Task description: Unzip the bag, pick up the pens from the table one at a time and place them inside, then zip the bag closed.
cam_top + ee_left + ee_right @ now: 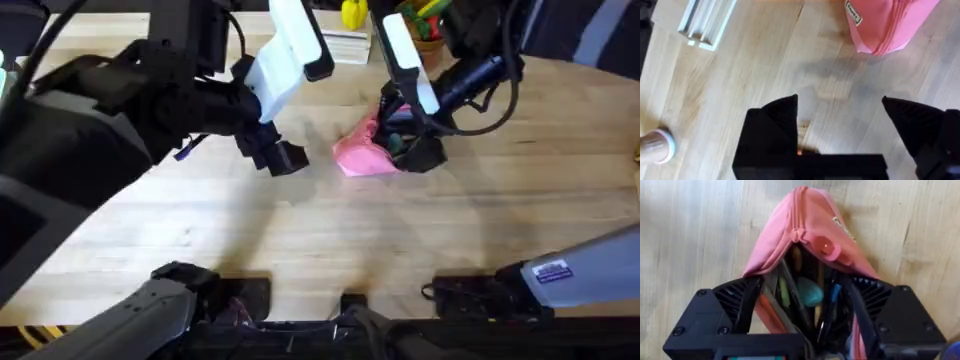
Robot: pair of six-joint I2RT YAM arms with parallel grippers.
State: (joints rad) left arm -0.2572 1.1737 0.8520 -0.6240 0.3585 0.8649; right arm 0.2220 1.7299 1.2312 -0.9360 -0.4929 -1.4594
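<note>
The pink bag [358, 155] lies on the table [300, 230] at the centre, its zipper open at the end facing my right gripper [412, 150]. In the right wrist view the bag [790, 230] gapes, and several pens [790, 297] stand inside it against the dark lining. My right gripper [807, 285] is open, with one black finger on each side of the bag's mouth. My left gripper [280, 158] hovers just left of the bag. In its wrist view the left gripper [840, 125] is open and empty over bare wood, with the bag's closed end [885, 25] beyond it.
A pot of yellow, red and green items [420, 22] and a white flat object [345, 45] stand at the back edge. The left wrist view shows a white railed piece [705, 22] and a pale round object [655, 147]. Bare wood stretches along the front.
</note>
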